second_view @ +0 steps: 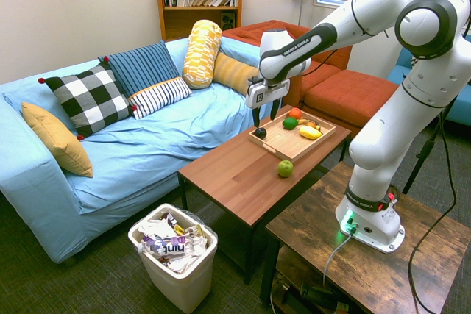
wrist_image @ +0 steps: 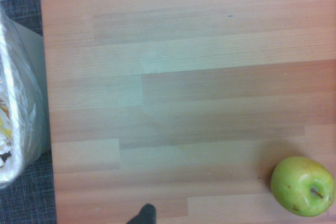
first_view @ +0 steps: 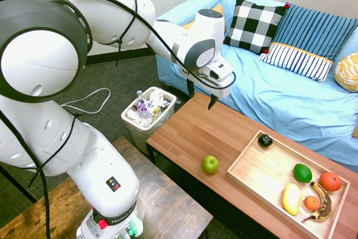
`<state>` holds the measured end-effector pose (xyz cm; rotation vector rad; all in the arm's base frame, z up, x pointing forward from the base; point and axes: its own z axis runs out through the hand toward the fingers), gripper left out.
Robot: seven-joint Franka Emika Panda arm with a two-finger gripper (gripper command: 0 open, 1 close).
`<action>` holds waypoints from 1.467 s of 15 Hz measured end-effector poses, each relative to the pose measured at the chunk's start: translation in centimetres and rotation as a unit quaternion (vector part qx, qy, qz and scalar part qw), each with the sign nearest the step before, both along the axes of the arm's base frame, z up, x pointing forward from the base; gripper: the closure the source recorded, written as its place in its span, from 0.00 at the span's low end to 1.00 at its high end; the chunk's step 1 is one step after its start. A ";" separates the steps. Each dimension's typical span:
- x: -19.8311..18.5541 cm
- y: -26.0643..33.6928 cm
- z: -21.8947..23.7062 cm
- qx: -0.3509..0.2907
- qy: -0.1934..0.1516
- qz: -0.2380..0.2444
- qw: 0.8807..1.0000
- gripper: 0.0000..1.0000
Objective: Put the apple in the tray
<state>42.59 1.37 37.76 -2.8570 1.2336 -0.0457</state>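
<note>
While the gripper (second_view: pixel 266 122) hangs open, the apple (first_view: pixel 210 164) looks shiny, round and yellow-green.

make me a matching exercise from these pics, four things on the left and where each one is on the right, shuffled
1. apple
2. banana
3. checkered pillow
4. crumpled wrappers

A. on the blue-covered sofa
B. inside the white bin
C. on the reddish-brown table, outside the tray
D. in the tray, touching its neighbour, the small orange fruit

Pairs: 1-C, 2-D, 3-A, 4-B
</note>
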 end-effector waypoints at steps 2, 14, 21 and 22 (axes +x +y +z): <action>0.3 -0.1 -0.1 0.000 -0.004 -0.002 1.000 0.00; 2.5 -8.5 -12.6 -0.028 0.109 -0.102 0.988 0.00; 2.1 -10.0 -21.1 -0.023 0.152 -0.110 0.982 0.00; 2.1 -10.2 -21.9 -0.024 0.155 -0.111 0.981 0.00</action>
